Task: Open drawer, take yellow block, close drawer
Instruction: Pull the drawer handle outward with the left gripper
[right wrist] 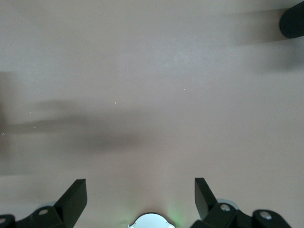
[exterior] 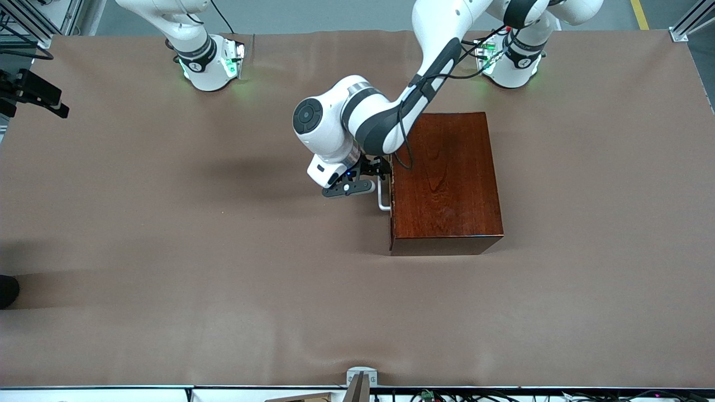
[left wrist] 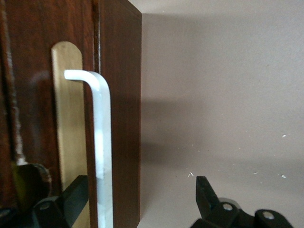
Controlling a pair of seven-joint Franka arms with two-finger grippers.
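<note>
The dark reddish-brown wooden box (exterior: 447, 184) stands in the middle of the table, and its drawer front (left wrist: 47, 28) sits flush and closed. The white bar handle (exterior: 383, 196) sticks out of the face turned toward the right arm's end. My left gripper (exterior: 381, 169) is at that handle, open. In the left wrist view the handle (left wrist: 101, 137) lies between the fingers of the left gripper (left wrist: 140, 192), close to one finger (left wrist: 71, 197), with a clear gap to the other. My right gripper (right wrist: 140, 194) hangs open over bare table, holding nothing. The yellow block is hidden.
Brown cloth covers the table (exterior: 195, 268). The right arm's base (exterior: 209, 64) stands at the table's back edge, with its hand at the left edge of the front view. A dark object (exterior: 8, 290) pokes in at the right arm's end, and a camera mount (exterior: 360, 379) sits at the edge nearest the front camera.
</note>
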